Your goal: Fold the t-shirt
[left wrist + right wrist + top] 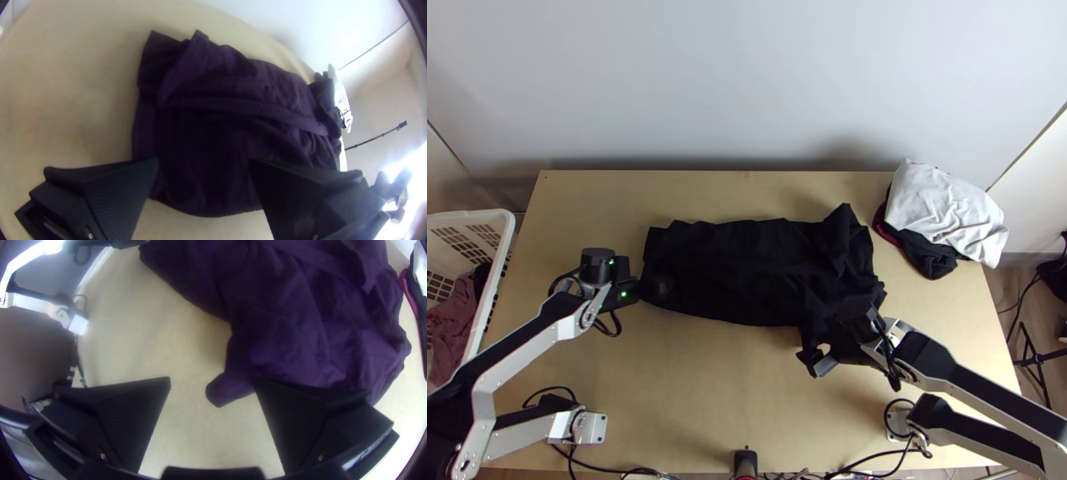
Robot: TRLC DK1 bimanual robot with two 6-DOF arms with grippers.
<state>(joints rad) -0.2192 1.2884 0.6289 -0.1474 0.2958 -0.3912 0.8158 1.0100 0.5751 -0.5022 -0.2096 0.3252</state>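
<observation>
**T-shirt rumpled in a wide band, both grippers open at its near side**

The landmark for your notes is the black t-shirt point(747, 268), which lies across the middle of the light wooden table point(691, 392). You have it as a long, wrinkled band running left to right, with a layer's edge along its length and a loose flap turned up towards its far right. At the near right a narrower piece sticks out from the band.

Your left gripper point(655, 286) is over the t-shirt's left end, on the near side. Its fingers stand wide apart with dark cloth in view between them — nothing gripped.

Your right gripper point(821, 334) is at the t-shirt's near right part. Its fingers are also wide apart: one overlaps the cloth in the wrist view, the other is over bare wood. A blunt tip of cloth shows in the gap, unpinched; you cannot tell whether the overlapping finger touches the shirt.

Right of the t-shirt, near its far right corner, you have a white cloth point(943, 204) heaped on a black cloth point(933, 262) and a dark red cloth point(884, 227). Well left of the t-shirt — white laundry basket point(496, 280), with a dull red garment point(453, 328) inside.
</observation>
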